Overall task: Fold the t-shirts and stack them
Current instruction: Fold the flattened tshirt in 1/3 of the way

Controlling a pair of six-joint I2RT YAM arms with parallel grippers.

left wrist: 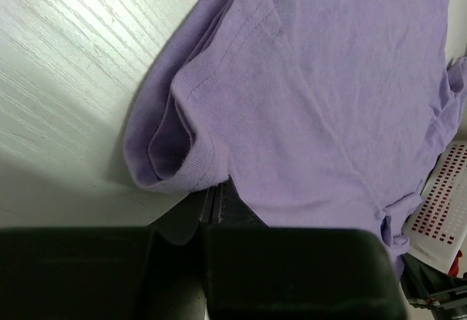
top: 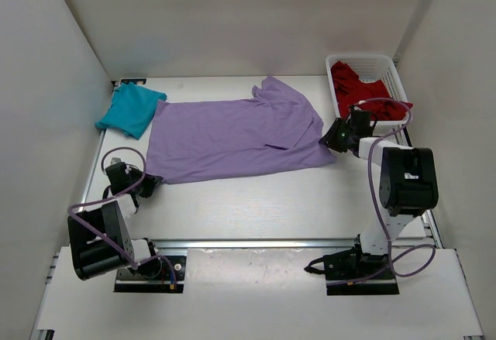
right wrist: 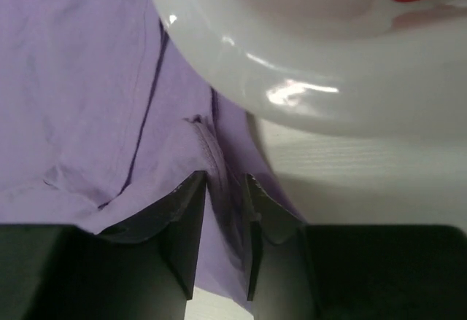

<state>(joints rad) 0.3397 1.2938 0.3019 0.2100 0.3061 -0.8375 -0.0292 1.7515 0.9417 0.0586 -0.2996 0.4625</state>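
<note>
At the far left of your counter [top: 256,200] the teal t-shirt [top: 130,110] lies folded, its edge touching the lavender t-shirt [top: 232,139]. Your left gripper [top: 149,185] sits at the lavender shirt's near left corner, its jaws clenched on the doubled hem there. The lavender shirt lies spread flat across the middle of the counter, collar toward the right. Your right gripper [right wrist: 225,185] is at that shirt's right edge, just beside the white mesh basket [top: 391,73]. Its jaws stand a little apart, released, with purple cloth lying in the gap. The red t-shirt [top: 358,91] lies crumpled in the basket at the far right.
</note>
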